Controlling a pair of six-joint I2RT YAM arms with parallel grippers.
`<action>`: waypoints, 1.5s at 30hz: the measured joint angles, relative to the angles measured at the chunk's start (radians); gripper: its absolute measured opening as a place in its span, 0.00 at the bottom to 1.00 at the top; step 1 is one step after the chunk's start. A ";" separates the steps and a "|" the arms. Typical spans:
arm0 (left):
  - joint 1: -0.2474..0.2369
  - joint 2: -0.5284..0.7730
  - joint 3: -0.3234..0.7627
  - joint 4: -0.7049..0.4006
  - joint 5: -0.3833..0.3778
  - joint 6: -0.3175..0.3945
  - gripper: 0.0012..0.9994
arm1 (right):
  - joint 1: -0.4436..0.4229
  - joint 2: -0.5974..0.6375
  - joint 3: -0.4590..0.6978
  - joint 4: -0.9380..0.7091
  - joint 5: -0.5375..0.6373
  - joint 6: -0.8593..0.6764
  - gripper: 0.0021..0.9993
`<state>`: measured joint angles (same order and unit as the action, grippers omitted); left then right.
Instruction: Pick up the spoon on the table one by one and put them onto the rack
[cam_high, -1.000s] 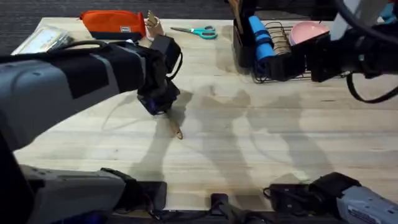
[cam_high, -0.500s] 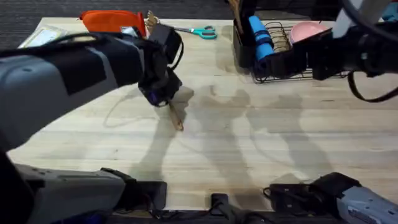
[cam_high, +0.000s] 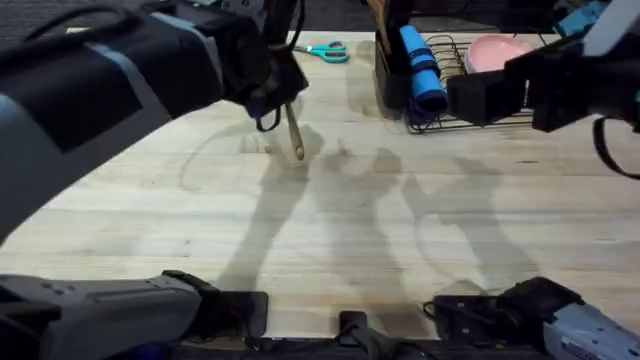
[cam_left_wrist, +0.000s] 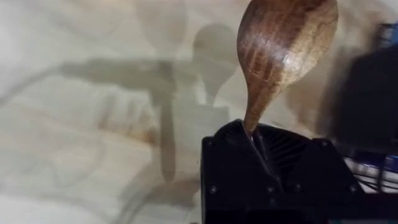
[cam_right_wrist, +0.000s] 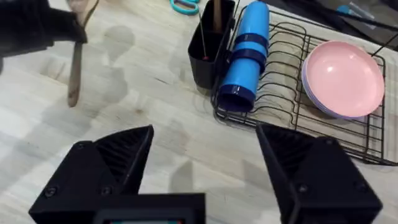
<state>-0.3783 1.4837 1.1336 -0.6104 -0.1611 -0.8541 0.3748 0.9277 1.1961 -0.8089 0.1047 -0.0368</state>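
Wooden spoon (cam_high: 294, 132) off the table (cam_high: 330, 230), clamped by its handle in the left gripper (cam_left_wrist: 264, 163), toward the far edge, still short of the rack (cam_high: 455, 85) at the far right corner. Right gripper (cam_right_wrist: 205, 165) spread wide, empty, near the rack. Left to do: carrying across and dropping into the holder (cam_right_wrist: 208, 43).

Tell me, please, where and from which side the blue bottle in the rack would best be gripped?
Probably around the blue bottle's mid-body, from above. It lies on its side on the rack wires, with the utensil holder close alongside, so a side approach looks crowded.
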 joint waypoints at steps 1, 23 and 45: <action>-0.007 0.000 0.008 0.011 -0.001 0.012 0.04 | 0.000 -0.005 0.000 0.000 0.000 0.000 1.00; -0.141 -0.009 0.044 0.531 -0.005 0.141 0.04 | 0.000 -0.025 0.000 0.000 0.000 0.000 1.00; -0.228 0.097 0.044 1.003 -0.001 0.474 0.04 | 0.000 -0.025 0.000 0.000 0.000 0.000 1.00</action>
<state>-0.6064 1.5812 1.1774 0.3929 -0.1619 -0.3804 0.3748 0.9024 1.1961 -0.8089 0.1047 -0.0366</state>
